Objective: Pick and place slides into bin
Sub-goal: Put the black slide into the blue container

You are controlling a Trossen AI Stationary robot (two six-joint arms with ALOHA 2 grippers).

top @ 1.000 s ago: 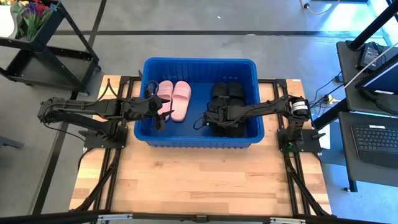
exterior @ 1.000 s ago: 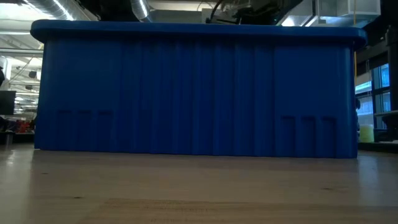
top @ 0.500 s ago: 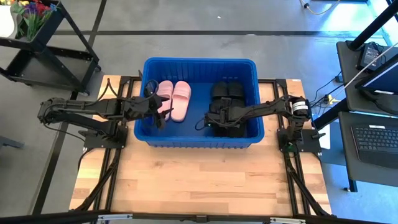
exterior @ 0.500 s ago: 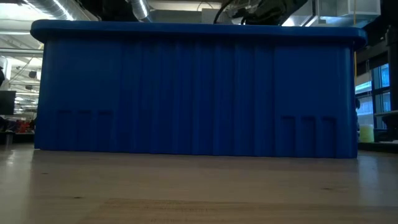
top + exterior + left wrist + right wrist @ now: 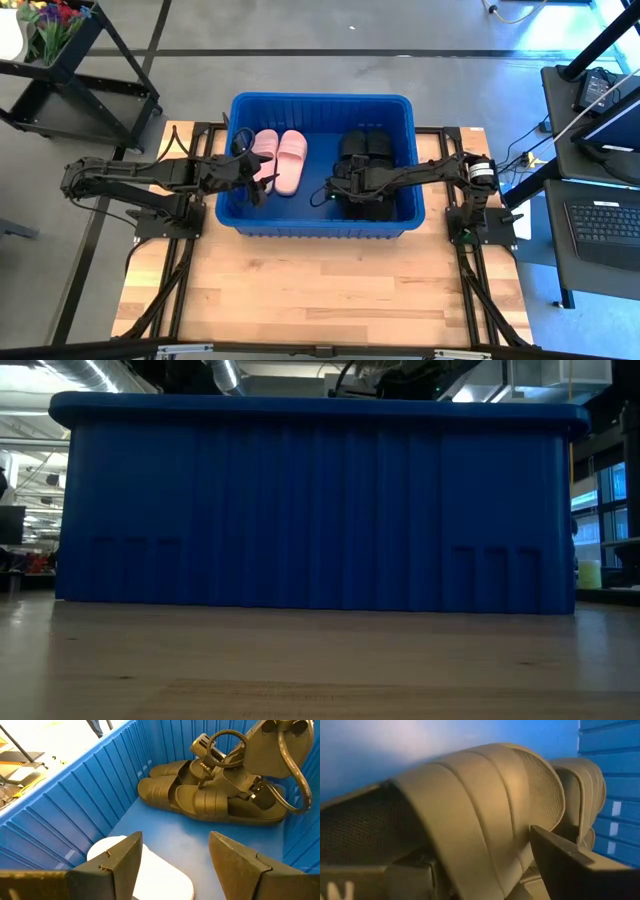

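Blue plastic bin (image 5: 320,225) sits mid-table, ribbed wall filling the low view. All visible slides are inside it: two pale pink slides (image 5: 280,160) at the left end, a heap of black slides (image 5: 365,172) at the right end.

Left gripper (image 5: 175,865) hangs inside the bin just above a pale slide, fingers spread with nothing between them. Right gripper (image 5: 335,193) is down on the near-left edge of the black heap; its wrist view is filled by a black slide's strap (image 5: 485,810), right against its fingers. Whether it is pinching that strap or has let go, I cannot tell.

Risks, as I judge them:
- If the strap is caught, lifting the right arm could drag a slide back out.
- Both grippers share the bin; a sideways move could bump them together.
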